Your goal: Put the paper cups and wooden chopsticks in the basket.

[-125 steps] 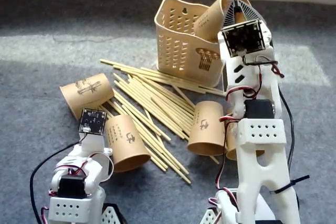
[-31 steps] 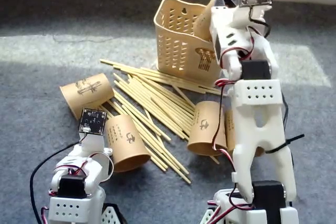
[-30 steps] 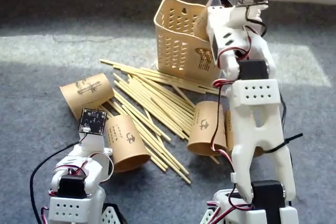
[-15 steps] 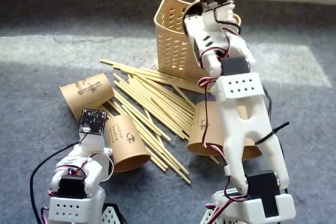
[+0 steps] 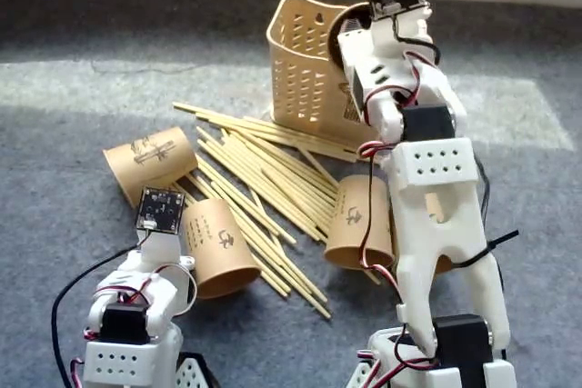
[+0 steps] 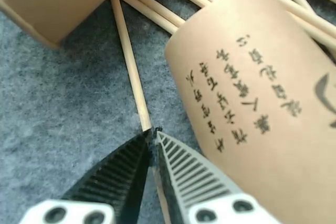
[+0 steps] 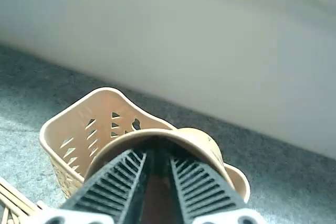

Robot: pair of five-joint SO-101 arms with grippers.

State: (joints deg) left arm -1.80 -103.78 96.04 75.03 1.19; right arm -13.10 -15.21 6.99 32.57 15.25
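Note:
My right gripper (image 7: 157, 153) is shut on the rim of a paper cup (image 7: 173, 137), holding it tilted over the far right corner of the tan basket (image 7: 79, 129). From above, the cup's dark mouth (image 5: 349, 23) shows just inside the basket (image 5: 305, 70). Wooden chopsticks (image 5: 264, 179) lie in a loose pile in front of the basket. Four more cups (image 5: 150, 161) (image 5: 215, 244) (image 5: 356, 222) lie on their sides around the pile. My left gripper (image 6: 154, 132) is shut, its tips over one chopstick (image 6: 128, 61), beside a lying cup (image 6: 262, 103).
Everything rests on grey carpet (image 5: 82, 143), with a pale wall (image 7: 210, 35) behind the basket. The right arm (image 5: 432, 170) stretches across the cups at the right. The left arm (image 5: 136, 315) sits low at the front left.
The right arm has lowered and stretched forward, carrying the cup from the basket's right edge over its opening, swinging left and then slightly back right. The left arm has stayed still.

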